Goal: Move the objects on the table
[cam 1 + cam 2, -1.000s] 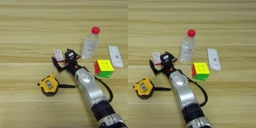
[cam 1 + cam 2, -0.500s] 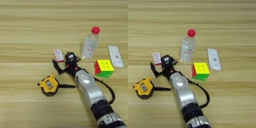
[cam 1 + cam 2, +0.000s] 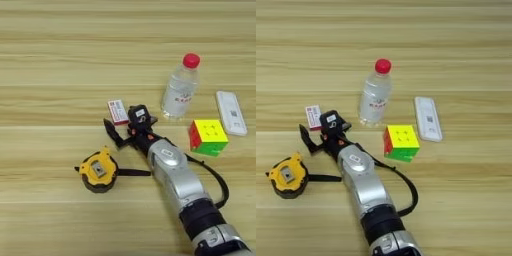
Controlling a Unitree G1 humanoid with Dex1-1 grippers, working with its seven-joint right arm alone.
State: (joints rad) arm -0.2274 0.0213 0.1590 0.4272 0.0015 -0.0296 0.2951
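- On the wooden table (image 3: 50, 60), five objects sit apart from one another: a small red-white box (image 3: 118, 111), a yellow-black tape measure (image 3: 99, 171) with its black strap trailing right, a clear bottle with red cap (image 3: 180, 90) standing upright, a puzzle cube (image 3: 208, 136), and a flat white device (image 3: 231, 112) at the right.
- Just beside the box, the right gripper (image 3: 122, 127) hovers with its two black fingers spread apart, holding nothing; one finger points away from the tape measure.
- Nothing looks gathered or grouped, so the moving seems barely begun; the box is likely the nearest candidate for a grasp.
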